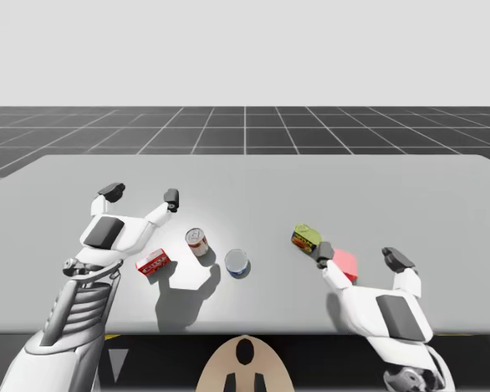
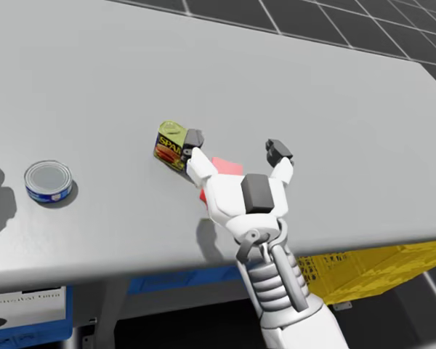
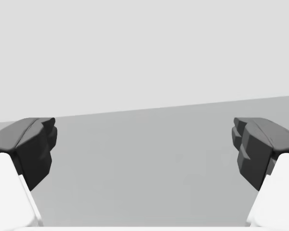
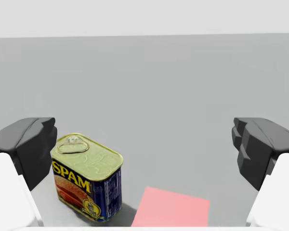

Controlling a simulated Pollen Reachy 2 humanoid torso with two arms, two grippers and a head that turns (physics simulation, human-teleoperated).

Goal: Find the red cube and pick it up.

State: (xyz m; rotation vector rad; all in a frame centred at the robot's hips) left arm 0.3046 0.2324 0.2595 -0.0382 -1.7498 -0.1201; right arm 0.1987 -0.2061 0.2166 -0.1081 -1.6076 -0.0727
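Observation:
The red cube (image 1: 345,264) lies near the table's front right, partly under my right gripper (image 1: 361,256). That gripper hangs open above the cube (image 2: 225,167), its fingers (image 2: 278,151) spread wider than the cube and not touching it. In the right wrist view the cube's pink top (image 4: 171,209) sits low between the open fingers of the right gripper (image 4: 145,149). My left gripper (image 1: 141,196) stands open over bare table at the left, and in the left wrist view nothing lies between the fingers of the left gripper (image 3: 144,149).
A rectangular blue-and-yellow tin (image 1: 306,238) stands just left of the cube, close to one right finger (image 4: 31,149). A flat blue can (image 1: 237,263), an upright red-and-white can (image 1: 197,242) and a small red box (image 1: 153,262) sit mid-left. A yellow crate (image 2: 370,273) lies below the table edge.

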